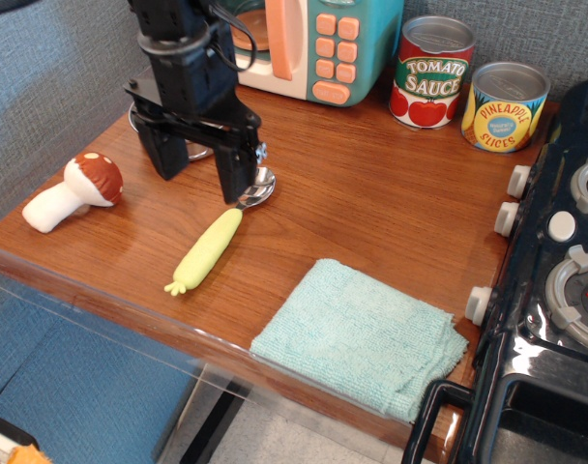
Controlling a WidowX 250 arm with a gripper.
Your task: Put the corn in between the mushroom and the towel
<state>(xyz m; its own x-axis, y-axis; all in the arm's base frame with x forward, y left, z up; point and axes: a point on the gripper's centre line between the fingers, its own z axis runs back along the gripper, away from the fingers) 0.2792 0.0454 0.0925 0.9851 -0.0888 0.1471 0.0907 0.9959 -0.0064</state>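
Corn (207,250) judged light, rigid, slick; grasp across mid-cob; gripper (199,166) hangs wide and empty just beyond it.

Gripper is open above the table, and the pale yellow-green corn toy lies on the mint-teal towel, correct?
Not quite. The observation.image view shows the pale yellow-green corn toy lying on the bare wooden table, between the red-capped mushroom and the mint-teal towel. The gripper is open above it.

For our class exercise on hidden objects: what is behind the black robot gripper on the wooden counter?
Behind the black robot gripper, part of a round silver metal pot shows beside it on the wooden counter. The gripper covers most of the pot, so its contents cannot be seen.
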